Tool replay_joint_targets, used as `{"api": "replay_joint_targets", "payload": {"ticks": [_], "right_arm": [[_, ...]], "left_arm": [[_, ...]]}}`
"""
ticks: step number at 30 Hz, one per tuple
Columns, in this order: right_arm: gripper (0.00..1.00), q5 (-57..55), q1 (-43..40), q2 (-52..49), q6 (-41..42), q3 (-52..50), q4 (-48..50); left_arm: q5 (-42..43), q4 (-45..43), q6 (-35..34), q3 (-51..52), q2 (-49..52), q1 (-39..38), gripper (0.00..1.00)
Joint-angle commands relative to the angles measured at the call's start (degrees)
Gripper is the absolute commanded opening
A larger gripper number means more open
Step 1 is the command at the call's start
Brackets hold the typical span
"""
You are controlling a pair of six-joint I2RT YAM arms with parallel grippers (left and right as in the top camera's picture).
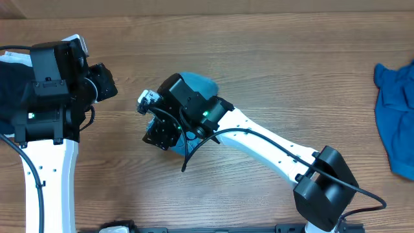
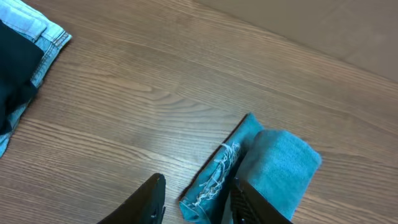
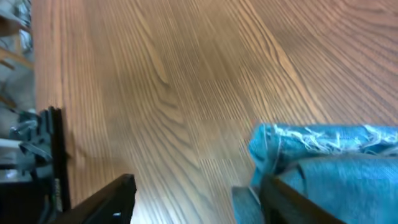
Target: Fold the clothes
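Observation:
A folded teal denim garment [image 1: 199, 83] with a frayed white hem lies mid-table, largely under my right arm. My right gripper [image 1: 158, 133] hovers at its near-left end. In the right wrist view the right gripper [image 3: 196, 193] is open over bare wood, with one finger [image 3: 292, 202] at the edge of the teal garment [image 3: 336, 162]. In the left wrist view the frayed end of the teal garment [image 2: 214, 177] shows between the parted fingers of my left gripper [image 2: 199, 190], and a gap separates it from the left finger [image 2: 149, 199]. Overhead, the left gripper [image 1: 107, 81] stands at the left.
Light-blue jeans [image 2: 43, 34] and a dark navy piece [image 1: 10, 90] are stacked at the table's left end under the left arm. A bright blue denim heap [image 1: 394, 116] lies at the right edge. A black rail [image 3: 46, 155] runs along the table's edge.

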State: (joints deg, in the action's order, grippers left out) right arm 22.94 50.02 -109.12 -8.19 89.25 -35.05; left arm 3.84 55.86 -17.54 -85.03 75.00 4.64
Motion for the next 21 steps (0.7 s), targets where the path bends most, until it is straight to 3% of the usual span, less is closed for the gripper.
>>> {"api": "replay_joint_targets", "payload": {"ticks": [1,3,4,5,10,17,21], "right_arm": [[0.62,-16.9,-1.2,2.1,7.1,0.9,-0.2],[0.23,-22.6,-5.9,2.2,13.5,0.9,-1.3],[0.10,-20.7,-7.9,2.2,15.2,0.8,-1.8],[0.04,-17.5,-9.8,2.1,16.5,0.8,-1.9],[0.04,-14.4,-12.4,-0.9,17.4,0.8,0.0],[0.04,-5.2,-12.2,-13.6,18.1,0.8,7.0],[0.04,-5.2,-12.2,-17.1,19.8,0.8,7.4]], "left_arm": [[0.6,0.8,1.3,-1.2,-0.4,0.2,0.39],[0.7,1.1,1.8,-1.2,-0.4,0.2,0.39],[0.8,1.2,1.8,-1.2,-0.4,0.2,0.39],[1.3,1.3,1.9,-1.2,-0.4,0.2,0.38],[2.3,2.7,3.2,-1.2,0.7,-0.4,0.38],[8.6,4.7,14.3,-1.1,6.5,-8.7,0.37],[9.7,6.0,17.8,-0.9,10.6,-13.8,0.36]]}}
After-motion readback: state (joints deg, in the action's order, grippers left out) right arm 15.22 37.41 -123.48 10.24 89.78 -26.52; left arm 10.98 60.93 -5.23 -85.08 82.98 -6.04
